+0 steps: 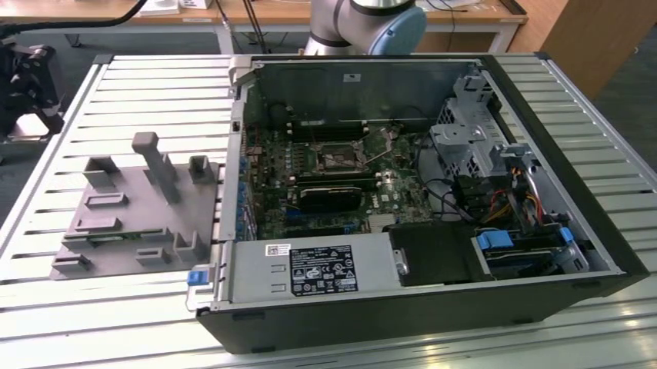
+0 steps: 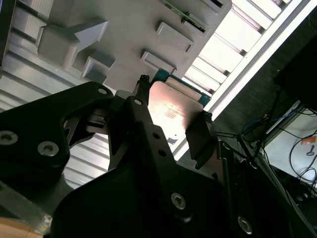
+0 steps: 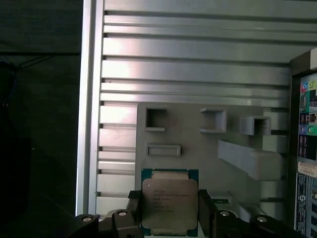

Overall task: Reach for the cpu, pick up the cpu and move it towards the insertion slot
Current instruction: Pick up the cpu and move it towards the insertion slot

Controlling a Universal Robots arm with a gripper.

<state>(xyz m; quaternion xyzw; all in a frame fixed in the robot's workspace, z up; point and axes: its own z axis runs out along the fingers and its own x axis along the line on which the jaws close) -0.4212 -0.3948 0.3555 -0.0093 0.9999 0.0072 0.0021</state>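
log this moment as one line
gripper: shut on cpu | cpu: held over grey plate | insertion slot: in case, cpu not yet there

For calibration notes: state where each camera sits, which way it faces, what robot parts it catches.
Exterior view: off the arm, high, looking down into the computer case with the insertion slot; the arm's joint shows behind it.
First wrist view: at the wrist, looking past the pincer onto the cpu and slatted table.
Second wrist view: at the wrist, looking along the black fingers at the cpu.
Shared: both wrist views show the cpu in the pincer, grey plate behind.
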